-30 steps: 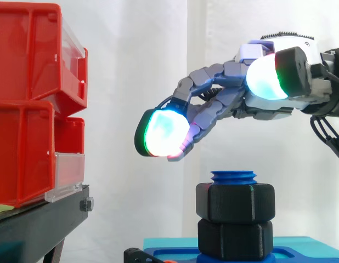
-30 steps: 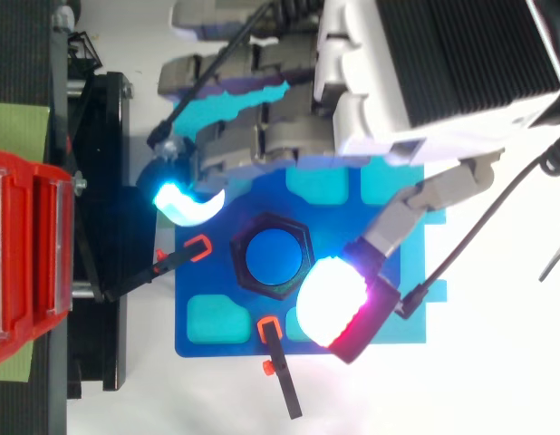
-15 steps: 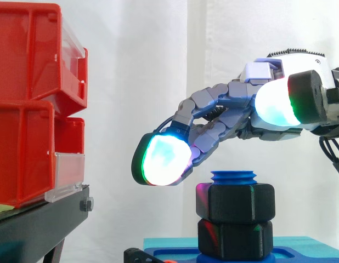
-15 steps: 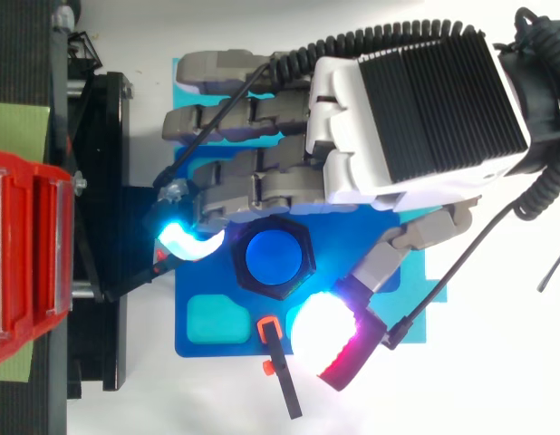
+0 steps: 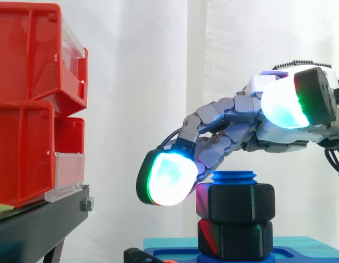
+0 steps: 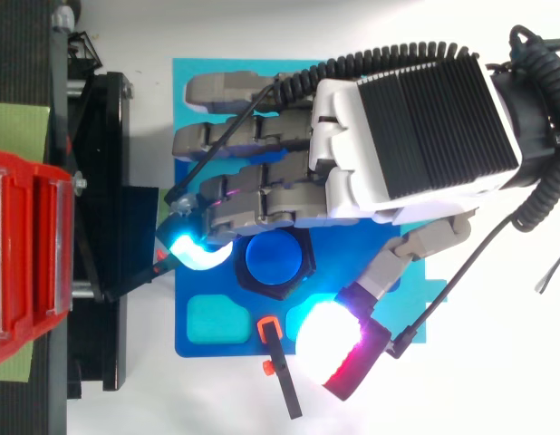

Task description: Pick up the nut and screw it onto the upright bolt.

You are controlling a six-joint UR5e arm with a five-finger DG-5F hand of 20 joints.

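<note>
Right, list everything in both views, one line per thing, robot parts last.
bins: at least two, red, stacked at the left on the stand
stand: one, black, under the bins
green sheet: one, beneath the bins
curtain: one, white, behind everything
base plate: one, blue with teal recesses, under the bolt
clamps: two, black with orange tips, at the plate's edges
bolt: one, blue, upright in the middle of the plate
nuts: two, black, stacked on the bolt
hand: one, grey and white, above the bolt, holding nothing
fingers: relaxed, one glowing pad beside the upper nut
</note>
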